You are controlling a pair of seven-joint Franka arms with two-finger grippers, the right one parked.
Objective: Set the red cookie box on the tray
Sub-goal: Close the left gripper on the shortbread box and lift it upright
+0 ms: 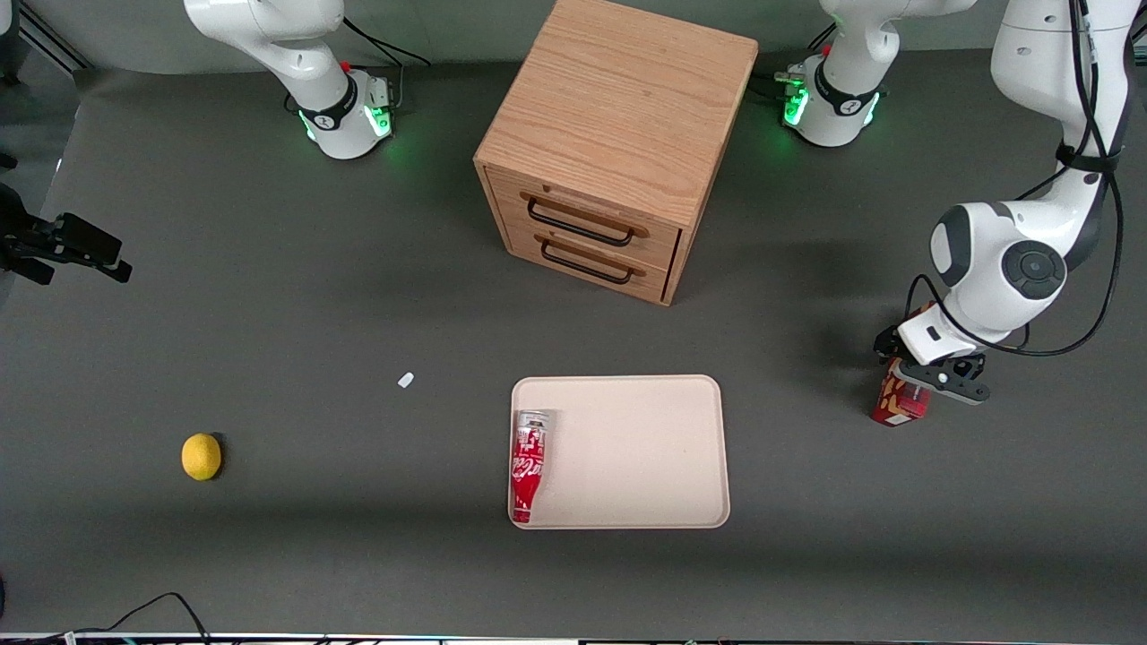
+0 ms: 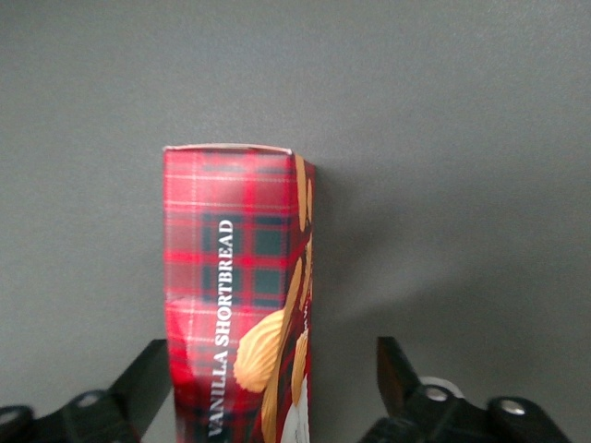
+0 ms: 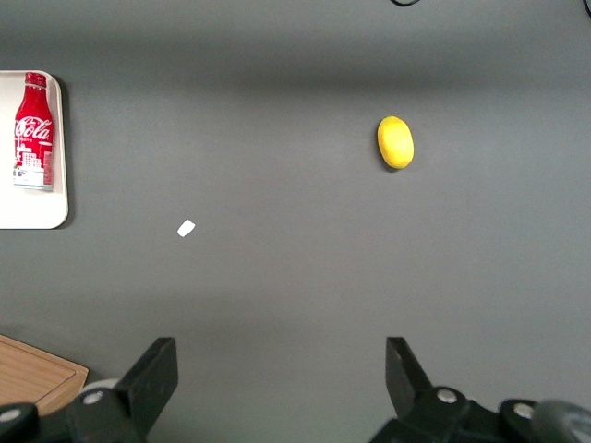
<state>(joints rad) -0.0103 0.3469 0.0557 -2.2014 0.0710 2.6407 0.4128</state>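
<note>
The red cookie box (image 1: 896, 403) rests on the dark table toward the working arm's end, well apart from the tray. Its tartan side reading "VANILLA SHORTBREAD" (image 2: 235, 295) faces the left wrist camera. My gripper (image 1: 932, 374) hangs right over the box, open, with the box between its fingers (image 2: 152, 378). One finger sits against the box's side and the other stands clear of it. The beige tray (image 1: 645, 448) lies near the table's middle, closer to the front camera than the cabinet.
A red cola bottle (image 1: 529, 466) lies in the tray along the edge toward the parked arm's end. A wooden drawer cabinet (image 1: 618, 143) stands farther from the front camera. A lemon (image 1: 202, 457) and a small white scrap (image 1: 406, 380) lie toward the parked arm's end.
</note>
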